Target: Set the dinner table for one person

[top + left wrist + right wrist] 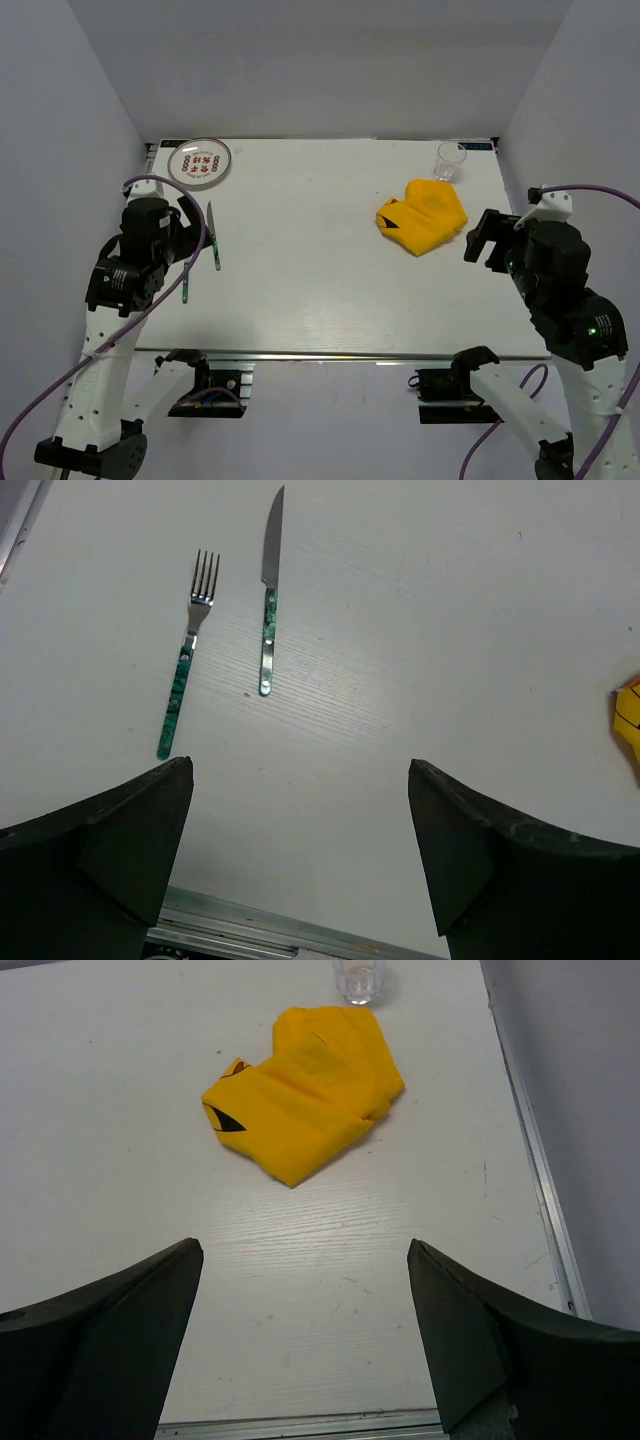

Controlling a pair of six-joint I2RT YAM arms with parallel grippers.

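The left fingers (95,850) and right fingers (95,1340) spread wide, gripping nothing above the dinner table (320,300).

matt white dinner table (320,290), yellow cloth (305,1090)

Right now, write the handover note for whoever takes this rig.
Left gripper open, empty, over the table, facing the fork and knife.
Right gripper open, empty, facing the yellow cloth.
Fork and knife lie side by side at the left; plate in the far left corner; glass far right, cloth bunched just nearer.
Done: nothing laid out yet.
Left: likely spread the cloth, then place plate, fork, knife and glass.
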